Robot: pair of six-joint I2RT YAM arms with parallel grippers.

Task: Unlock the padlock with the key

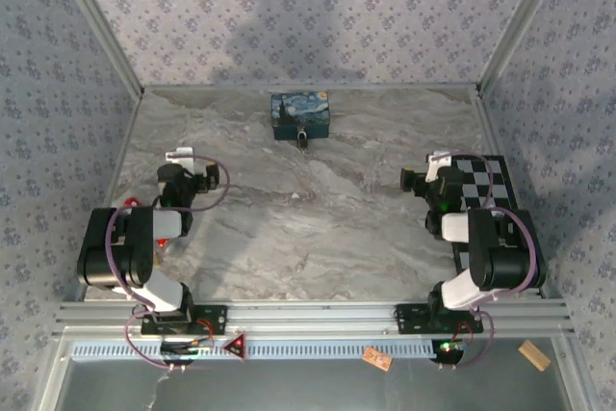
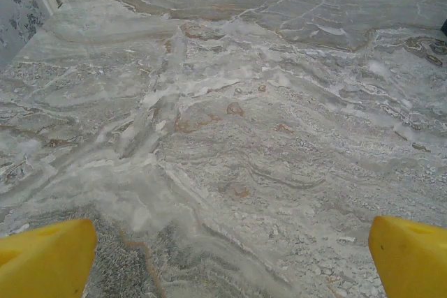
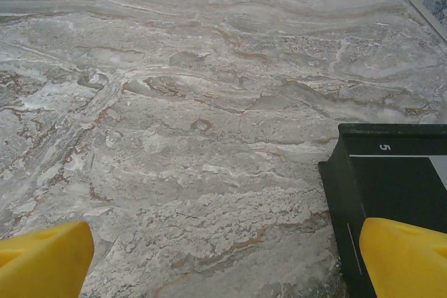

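Note:
The padlock (image 1: pixel 303 141) is a tiny dark block with a silvery loop, hanging at the front of the blue swirl-painted box (image 1: pixel 300 115) at the back middle of the table. I cannot make out the key. My left gripper (image 1: pixel 179 157) rests at the middle left, far from the lock. In the left wrist view the left gripper (image 2: pixel 230 259) is open, its yellow fingers (image 2: pixel 45 259) wide apart over bare marble. My right gripper (image 1: pixel 439 161) rests at the middle right. Seen from its wrist, the right gripper (image 3: pixel 223 263) is open too and holds nothing.
A black-and-white checkerboard (image 1: pixel 489 192) lies flat under the right arm, and its dark edge (image 3: pixel 391 172) reaches the right finger. A small red object (image 1: pixel 130 202) sits by the left arm. Patterned walls enclose the marble table (image 1: pixel 308 238) on three sides.

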